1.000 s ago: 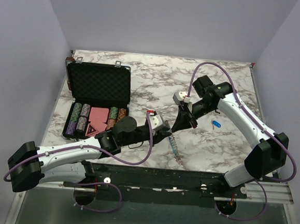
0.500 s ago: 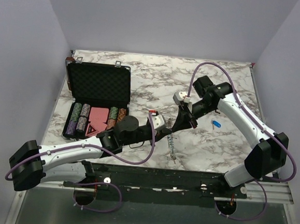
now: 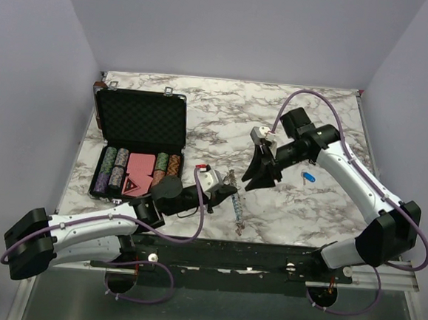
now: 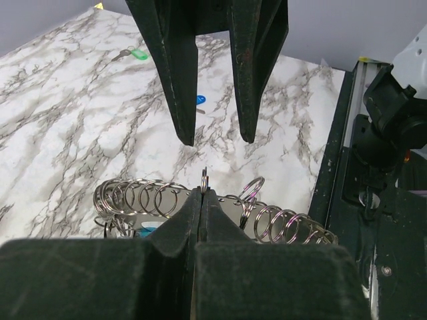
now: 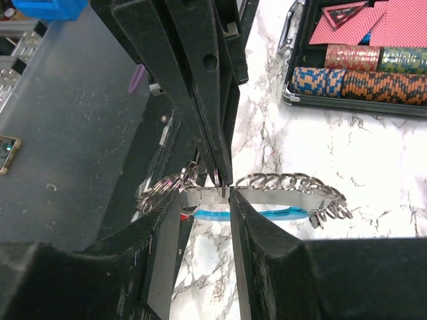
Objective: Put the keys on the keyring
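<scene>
Keyring (image 4: 143, 197) is pinched by 1 ring in our left gripper (image 4: 203, 195); our right gripper (image 4: 217, 139) stands spread just beyond. A snagging finger could tug it loose, we judge.

White-and-grey marbled table (image 3: 224, 124) with an open black case (image 3: 140, 121), a blue key (image 3: 308, 176) and a green key (image 4: 138, 54).

bare marble (image 3: 217, 134) lies between the case (image 3: 139, 121) and right claw (image 3: 253, 185).
</scene>
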### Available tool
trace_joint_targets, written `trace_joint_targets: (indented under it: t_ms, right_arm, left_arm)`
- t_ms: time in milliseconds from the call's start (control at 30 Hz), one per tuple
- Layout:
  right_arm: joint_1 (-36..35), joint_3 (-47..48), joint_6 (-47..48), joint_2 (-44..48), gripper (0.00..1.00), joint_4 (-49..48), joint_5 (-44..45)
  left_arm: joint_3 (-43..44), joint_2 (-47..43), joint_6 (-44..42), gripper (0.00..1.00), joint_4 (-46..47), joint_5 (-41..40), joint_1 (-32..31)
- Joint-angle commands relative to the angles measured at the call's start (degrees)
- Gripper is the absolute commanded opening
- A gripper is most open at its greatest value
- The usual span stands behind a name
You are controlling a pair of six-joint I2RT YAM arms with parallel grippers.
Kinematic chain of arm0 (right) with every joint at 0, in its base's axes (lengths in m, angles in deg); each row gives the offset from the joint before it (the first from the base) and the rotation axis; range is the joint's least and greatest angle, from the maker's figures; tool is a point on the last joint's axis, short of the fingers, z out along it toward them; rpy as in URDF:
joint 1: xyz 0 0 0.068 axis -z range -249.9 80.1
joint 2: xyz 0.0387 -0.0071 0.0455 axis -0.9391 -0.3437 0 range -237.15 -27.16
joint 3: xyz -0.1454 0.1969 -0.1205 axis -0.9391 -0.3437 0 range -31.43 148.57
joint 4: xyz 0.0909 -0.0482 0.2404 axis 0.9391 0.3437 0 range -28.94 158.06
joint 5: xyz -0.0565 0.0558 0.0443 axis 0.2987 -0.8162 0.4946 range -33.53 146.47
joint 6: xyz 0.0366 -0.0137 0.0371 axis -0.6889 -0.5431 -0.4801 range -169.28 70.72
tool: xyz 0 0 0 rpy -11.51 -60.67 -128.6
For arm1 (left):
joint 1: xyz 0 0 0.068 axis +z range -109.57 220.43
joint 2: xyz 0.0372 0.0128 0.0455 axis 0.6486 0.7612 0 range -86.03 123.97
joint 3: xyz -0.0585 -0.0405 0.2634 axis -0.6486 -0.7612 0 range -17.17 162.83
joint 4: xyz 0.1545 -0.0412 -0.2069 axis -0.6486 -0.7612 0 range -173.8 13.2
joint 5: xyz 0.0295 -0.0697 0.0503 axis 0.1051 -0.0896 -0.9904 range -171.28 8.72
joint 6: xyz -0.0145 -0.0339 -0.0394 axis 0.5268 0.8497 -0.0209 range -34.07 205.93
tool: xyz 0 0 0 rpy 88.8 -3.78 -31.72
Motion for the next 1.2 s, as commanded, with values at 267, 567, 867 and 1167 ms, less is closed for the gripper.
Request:
trace_joint_targets:
  t_ms: [267, 567, 867, 1167]
  right_arm:
    - [0.4, -2.7, -3.2, -0.9, 0.38, -6.3, -3.7]
    - [0.4, -2.3, -0.1, -1.2, 0.24, -3.5, -5.7]
    - [0.3, -1.3, 3.1, -1.7, 0.08, -0.5, -7.7]
    - [-0.2, 1.5, -3.0, -1.0, 0.01, -1.2, 2.4]
  left_arm:
    - [-2.7, -1.9, 4.3, 0.0, 13.2, 0.0, -0.3]
    - [-2.9, -0.9, 5.8, 0.0, 14.8, -0.9, -0.3]
    - [-2.4, 0.1, 6.7, 0.0, 15.0, -1.1, -0.3]
    - [-1.3, -1.2, 6.7, 0.24, 7.7, -2.1, -0.1]
